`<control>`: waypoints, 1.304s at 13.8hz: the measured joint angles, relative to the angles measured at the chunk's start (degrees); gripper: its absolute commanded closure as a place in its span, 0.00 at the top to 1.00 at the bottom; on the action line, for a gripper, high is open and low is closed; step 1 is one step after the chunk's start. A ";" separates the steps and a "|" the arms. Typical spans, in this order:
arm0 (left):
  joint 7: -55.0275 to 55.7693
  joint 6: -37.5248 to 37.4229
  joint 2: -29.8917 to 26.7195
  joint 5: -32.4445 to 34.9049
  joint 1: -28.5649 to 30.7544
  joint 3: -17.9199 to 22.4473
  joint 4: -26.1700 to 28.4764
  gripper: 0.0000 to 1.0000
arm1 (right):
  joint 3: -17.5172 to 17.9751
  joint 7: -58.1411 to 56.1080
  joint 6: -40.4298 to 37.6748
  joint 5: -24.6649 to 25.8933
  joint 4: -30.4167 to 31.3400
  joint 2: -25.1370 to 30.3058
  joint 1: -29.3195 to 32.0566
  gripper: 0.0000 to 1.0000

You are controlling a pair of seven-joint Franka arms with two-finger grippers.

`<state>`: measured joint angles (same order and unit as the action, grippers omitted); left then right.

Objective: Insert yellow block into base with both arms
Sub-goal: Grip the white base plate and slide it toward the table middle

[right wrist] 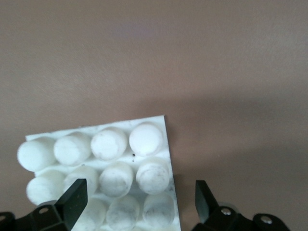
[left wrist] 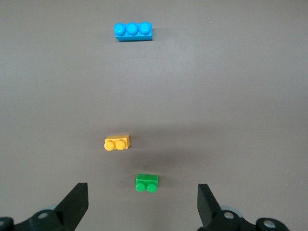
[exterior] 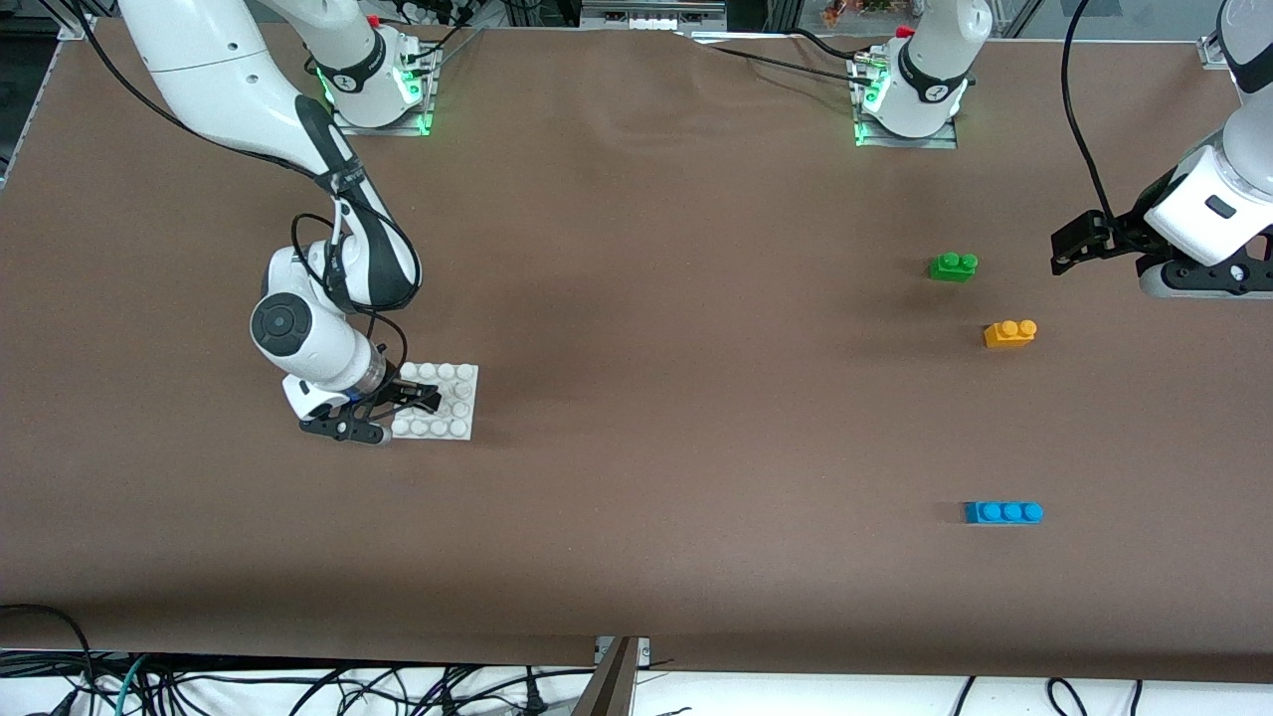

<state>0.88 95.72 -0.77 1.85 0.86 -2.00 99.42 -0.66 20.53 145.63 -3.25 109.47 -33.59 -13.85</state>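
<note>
Right gripper [exterior: 413, 401] fingers spread over base [exterior: 453, 413]; left gripper [exterior: 1069, 249] open, empty.

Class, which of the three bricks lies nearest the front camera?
The blue brick: three studs, lowest in the front view; the green brick and yellow block have two.

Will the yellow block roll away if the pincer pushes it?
Probably not: the yellow block sits flat on boxy sides, so it would likely slide. It looks like stiff plastic, small, so probably light. Its two round studs might make a top grip slippery.
</note>
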 measured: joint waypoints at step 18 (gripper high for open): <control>0.00 0.00 0.00 0.00 -0.01 -0.02 0.00 1.00 | 3.17 0.16 2.48 -5.07 1.05 0.11 0.07 0.68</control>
<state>0.88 95.72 -0.77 1.85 0.85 -2.02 99.42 2.51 20.69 148.11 -8.32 110.52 -33.48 -13.77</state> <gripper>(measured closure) 0.000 0.317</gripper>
